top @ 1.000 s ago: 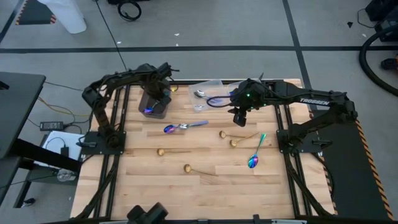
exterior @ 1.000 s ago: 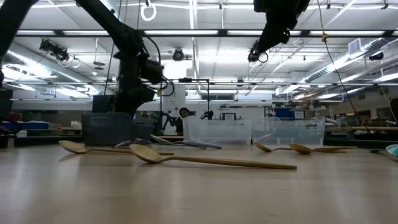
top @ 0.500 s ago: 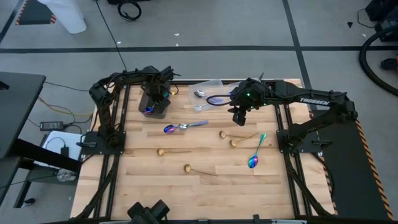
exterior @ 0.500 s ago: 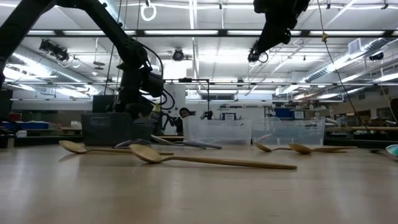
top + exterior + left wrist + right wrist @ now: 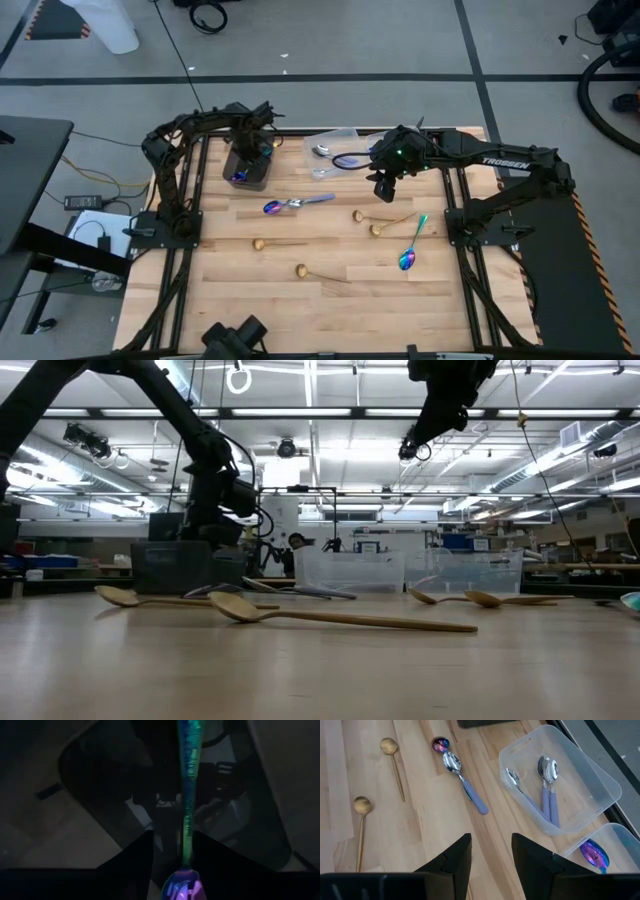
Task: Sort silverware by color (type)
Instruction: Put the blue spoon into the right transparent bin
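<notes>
Only the left arm has shifted since a second ago, lowering slightly into the dark rectangular tray (image 5: 247,170) at the table's (image 5: 330,300) eleven o'clock; the right arm is unchanged.

High view: the left tool (image 5: 247,155) reaches into that tray. The right tool (image 5: 385,188) hovers near one o'clock, beside two clear plastic containers (image 5: 335,152). Loose on the light wooden table lie four gold spoons (image 5: 300,270), a silver spoon with a lilac handle (image 5: 310,201) touching a rainbow spoon bowl (image 5: 271,208), and an iridescent rainbow spoon (image 5: 410,250) at four o'clock.

Low view: gold spoons (image 5: 235,606) lie in the foreground; a person (image 5: 296,543) shows far behind.

Left wrist view: the fingers (image 5: 137,855) stand narrowly apart on either side of a blue-green iridescent spoon (image 5: 189,795) in the tray; contact cannot be told.

Right wrist view: the fingers (image 5: 457,855) are parted, holding nothing, with lilac-handled spoons (image 5: 547,790) lying in one container.
</notes>
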Action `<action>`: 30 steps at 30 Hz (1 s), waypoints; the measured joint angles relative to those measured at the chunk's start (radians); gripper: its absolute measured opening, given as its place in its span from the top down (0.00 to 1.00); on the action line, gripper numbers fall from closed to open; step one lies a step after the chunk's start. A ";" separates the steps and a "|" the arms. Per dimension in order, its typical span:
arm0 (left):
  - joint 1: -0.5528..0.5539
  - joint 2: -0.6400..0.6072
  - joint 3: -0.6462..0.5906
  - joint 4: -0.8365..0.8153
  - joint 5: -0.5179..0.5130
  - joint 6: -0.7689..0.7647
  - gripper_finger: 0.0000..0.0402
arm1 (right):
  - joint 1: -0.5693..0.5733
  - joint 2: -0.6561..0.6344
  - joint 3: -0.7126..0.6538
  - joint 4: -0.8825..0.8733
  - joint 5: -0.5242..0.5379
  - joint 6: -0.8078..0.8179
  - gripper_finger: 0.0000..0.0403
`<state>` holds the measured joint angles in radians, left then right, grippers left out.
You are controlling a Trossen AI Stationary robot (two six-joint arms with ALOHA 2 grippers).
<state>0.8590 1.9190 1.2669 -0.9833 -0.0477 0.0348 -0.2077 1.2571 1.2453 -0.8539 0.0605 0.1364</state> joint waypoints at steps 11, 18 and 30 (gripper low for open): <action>0.021 0.036 0.000 -0.004 0.064 0.029 0.64 | 0.000 0.000 0.000 0.000 0.002 0.000 0.63; -0.019 0.072 0.004 -0.003 -0.014 0.060 0.71 | 0.000 0.000 0.000 0.000 0.002 0.010 0.63; -0.059 0.074 0.002 0.001 -0.034 0.053 0.94 | 0.000 0.000 0.000 0.000 0.002 0.003 0.63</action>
<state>0.8001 1.9929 1.2691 -0.9820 -0.0813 0.0879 -0.2077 1.2568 1.2453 -0.8539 0.0624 0.1390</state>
